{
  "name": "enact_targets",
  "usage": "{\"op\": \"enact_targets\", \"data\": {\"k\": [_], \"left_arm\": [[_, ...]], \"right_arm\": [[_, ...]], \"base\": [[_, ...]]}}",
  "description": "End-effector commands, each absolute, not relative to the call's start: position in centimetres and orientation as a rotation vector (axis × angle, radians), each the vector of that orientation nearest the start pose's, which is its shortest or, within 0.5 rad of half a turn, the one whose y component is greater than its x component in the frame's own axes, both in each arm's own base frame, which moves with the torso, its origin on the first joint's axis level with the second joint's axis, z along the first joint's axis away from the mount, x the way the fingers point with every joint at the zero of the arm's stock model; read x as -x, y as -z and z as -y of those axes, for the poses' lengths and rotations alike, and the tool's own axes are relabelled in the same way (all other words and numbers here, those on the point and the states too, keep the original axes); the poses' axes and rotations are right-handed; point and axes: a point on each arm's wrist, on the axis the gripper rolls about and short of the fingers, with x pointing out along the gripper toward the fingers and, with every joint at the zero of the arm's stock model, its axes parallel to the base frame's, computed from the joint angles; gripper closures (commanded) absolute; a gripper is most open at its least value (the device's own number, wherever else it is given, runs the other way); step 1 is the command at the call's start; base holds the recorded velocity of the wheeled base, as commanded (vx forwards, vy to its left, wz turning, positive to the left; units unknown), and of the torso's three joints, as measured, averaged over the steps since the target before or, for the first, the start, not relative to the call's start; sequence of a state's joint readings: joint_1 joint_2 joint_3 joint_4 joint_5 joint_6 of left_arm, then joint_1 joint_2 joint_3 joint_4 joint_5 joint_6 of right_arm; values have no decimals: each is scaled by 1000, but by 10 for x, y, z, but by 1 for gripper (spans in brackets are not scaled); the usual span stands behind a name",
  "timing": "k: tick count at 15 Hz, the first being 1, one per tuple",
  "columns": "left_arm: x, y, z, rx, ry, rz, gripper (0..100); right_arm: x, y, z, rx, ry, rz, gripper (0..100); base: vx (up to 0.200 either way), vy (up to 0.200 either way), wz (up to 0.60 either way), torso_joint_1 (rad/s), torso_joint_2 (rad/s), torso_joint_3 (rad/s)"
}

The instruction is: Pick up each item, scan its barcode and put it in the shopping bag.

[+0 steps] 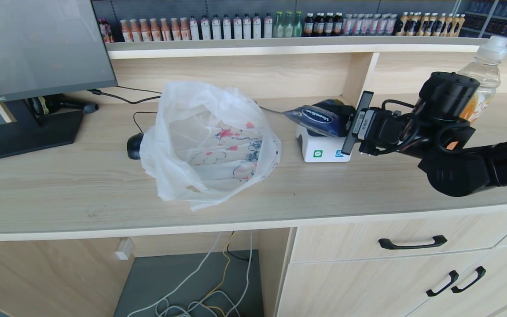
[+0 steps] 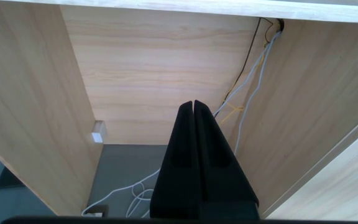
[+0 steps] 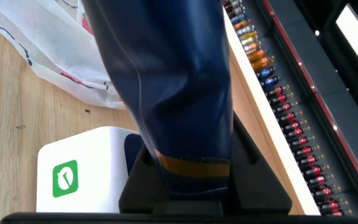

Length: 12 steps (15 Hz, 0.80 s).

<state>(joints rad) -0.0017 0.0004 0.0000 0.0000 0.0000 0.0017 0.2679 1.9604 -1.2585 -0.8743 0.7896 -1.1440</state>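
Our right fingers (image 3: 247, 155) squeeze a dark blue packet (image 1: 317, 116) just above the white scanner (image 1: 324, 152), right of the open bag (image 1: 178, 132). Our left fingers (image 2: 182, 168) are pressed together under the bench (image 1: 60, 189).

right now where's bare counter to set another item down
Widest bare counter: front left, between the monitor stand, the mouse and the front edge. Also free: in front of the scanner, right of the bag. Crowded: around the scanner, with the pouch held over it and the bottle farther right.

Monitor (image 1: 38, 44), mouse (image 1: 134, 145), shelved bottles (image 1: 280, 24), drawers (image 1: 412, 246)
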Motion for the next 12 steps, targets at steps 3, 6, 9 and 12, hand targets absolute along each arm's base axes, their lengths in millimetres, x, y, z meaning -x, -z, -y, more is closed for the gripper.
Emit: {"op": "enact_targets", "data": {"k": [3,6,9,12], "left_arm": [[23,-75,0,-2,2,0,100],[23,-75,0,-2,2,0,100],[23,-75,0,-2,2,0,100],[23,-75,0,-2,2,0,100]], "right_arm": [[-372,-239,-119,1072,-838,759,100],[-370,-244,-118,1068,-834,766,100],[-367,-248,-117,1049,-828,757,100],[-361,-256,-116,1028,-824,760,100]], "base": [[0,0,0,0,0,0],[0,0,0,0,0,0],[0,0,0,0,0,0],[0,0,0,0,0,0]]}}
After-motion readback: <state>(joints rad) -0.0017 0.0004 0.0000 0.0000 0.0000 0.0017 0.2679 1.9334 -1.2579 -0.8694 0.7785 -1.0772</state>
